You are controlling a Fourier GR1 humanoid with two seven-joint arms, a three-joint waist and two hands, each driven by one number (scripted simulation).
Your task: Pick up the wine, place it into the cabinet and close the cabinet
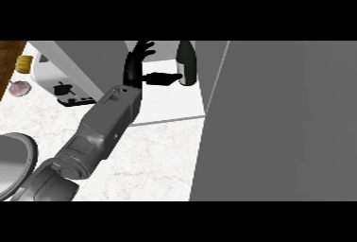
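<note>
At the upper middle of the frame, I see the wine bottle [186,61] standing upright inside the open cabinet [171,101]. The left robot hand [134,71] is released just beside it, fingers spread, thumb pointing toward the bottle.

We log one arm only, the left. Left forearm [105,120]: matte mid-grey casing, smooth, roughly cylindrical, with soft shading along its length. At the wrist end we note a flatter, boxy panel [120,96] in lighter grey with small raised details, too small to tell what they are. Toward the elbow the shell swells into a rounded collar [72,158], then a darker grey rounded segment [47,185] follows. We see faint seam lines between these shells. Left hand [134,66]: all black, a long slim body above the grey cuff, thin fingers [144,47], a thicker blunt thumb [162,78].
</note>
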